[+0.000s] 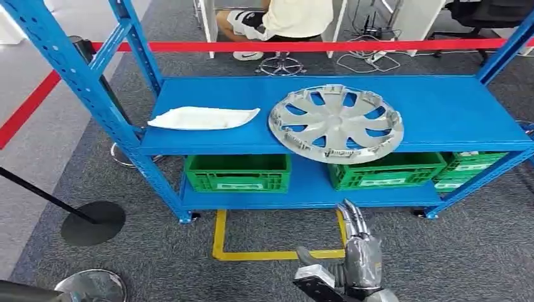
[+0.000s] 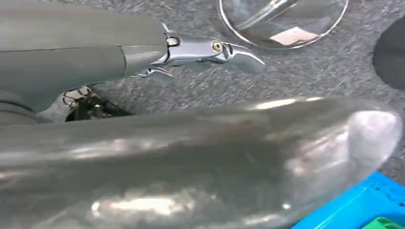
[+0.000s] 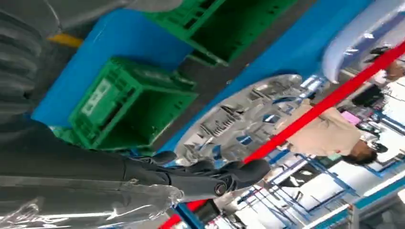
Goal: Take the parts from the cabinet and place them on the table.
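A silver hubcap (image 1: 335,123) lies flat on the upper shelf of the blue rack (image 1: 441,107), right of centre, and overhangs the front edge a little. Left of it rests a flat white part (image 1: 203,117). My right hand (image 1: 357,251) is low in front of the rack, above the floor, its fingers stretched towards the shelf and holding nothing. The right wrist view shows that hand (image 3: 143,183) below the hubcap (image 3: 239,121). My left hand (image 2: 191,152) hangs over the carpet with its fingers (image 2: 210,50) extended and nothing in them.
Three green crates (image 1: 238,172) (image 1: 385,170) (image 1: 469,167) stand on the lower shelf. Yellow tape (image 1: 220,242) marks the carpet before the rack. Barrier posts with round bases (image 1: 93,222) stand at the left, with red tape (image 1: 302,45) behind the rack. A person (image 1: 296,16) sits beyond it.
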